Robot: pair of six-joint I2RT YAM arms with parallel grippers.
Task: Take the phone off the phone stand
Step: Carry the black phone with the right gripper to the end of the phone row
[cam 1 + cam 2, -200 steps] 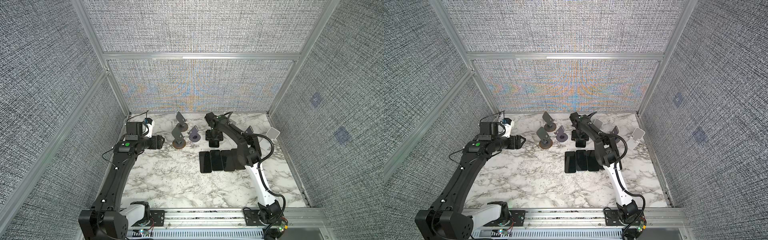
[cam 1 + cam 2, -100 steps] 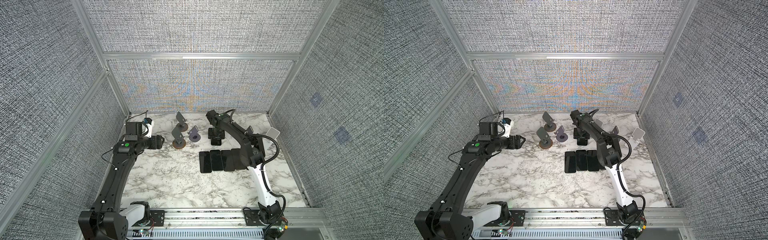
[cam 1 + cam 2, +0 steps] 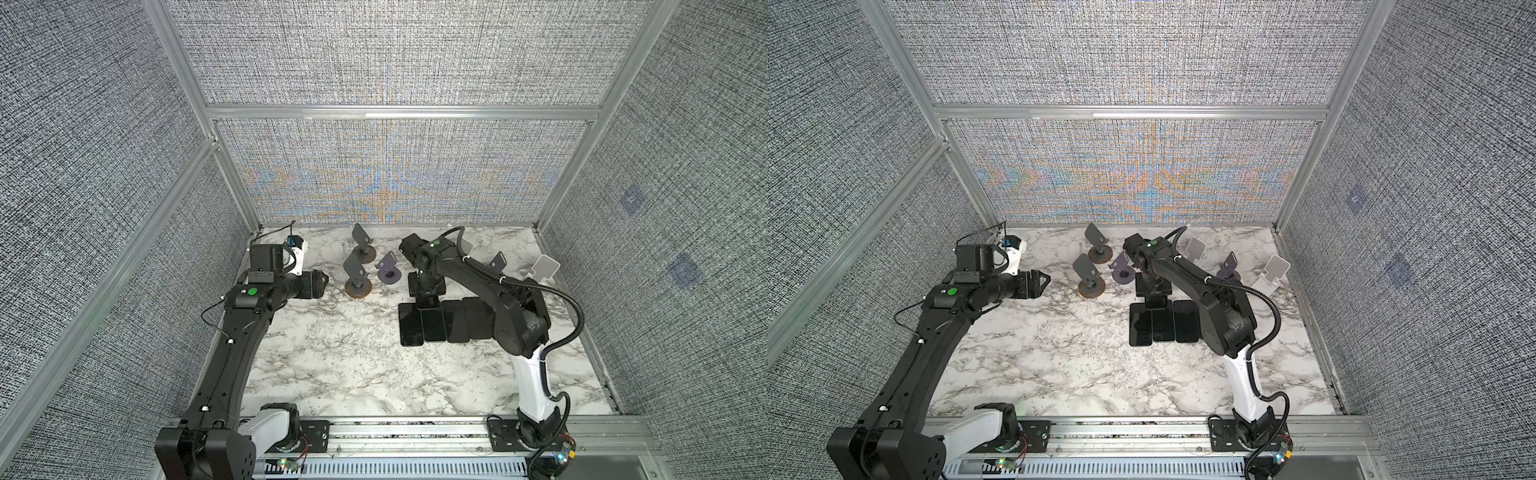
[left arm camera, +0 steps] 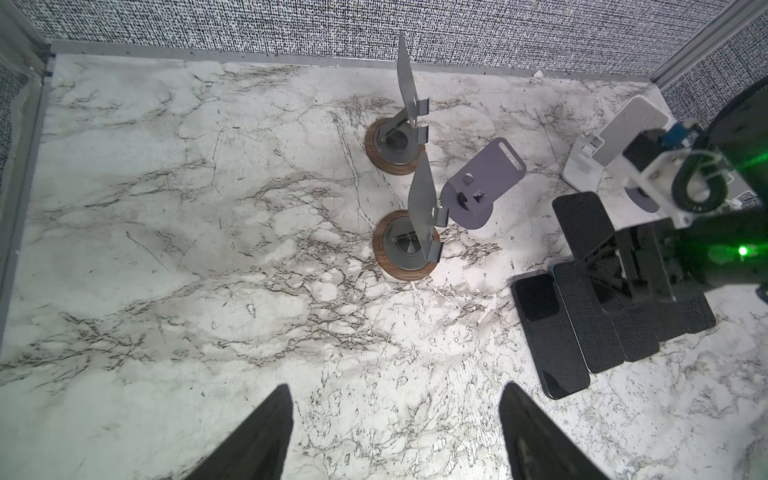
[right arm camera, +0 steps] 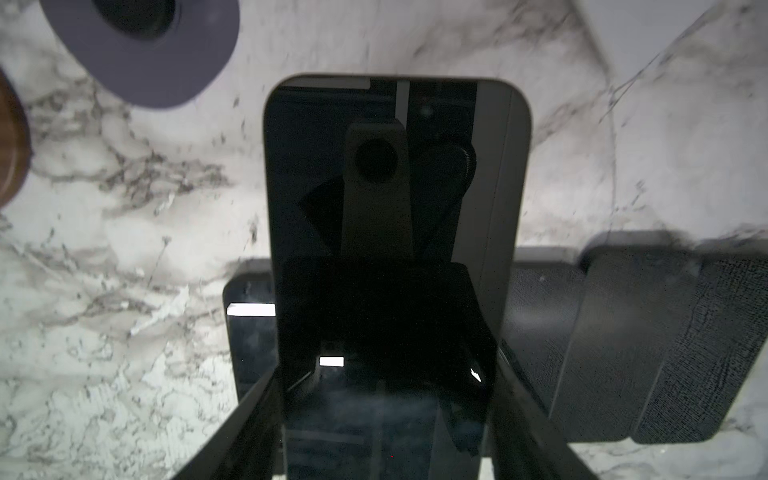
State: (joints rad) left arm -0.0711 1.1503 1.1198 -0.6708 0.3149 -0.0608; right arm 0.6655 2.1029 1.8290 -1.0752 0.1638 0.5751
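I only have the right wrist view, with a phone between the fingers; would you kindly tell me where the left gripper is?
Observer: The left gripper hangs open and empty over the marble table, left of the front grey stand in both top views.
Operator: Thank you. Apart from the phone I grip, does any stand hold one?
Observer: None that I see: the front grey stand, the back grey stand and the purple stand are all empty.
Operator: And further right?
Observer: A white stand by the right wall, also empty.
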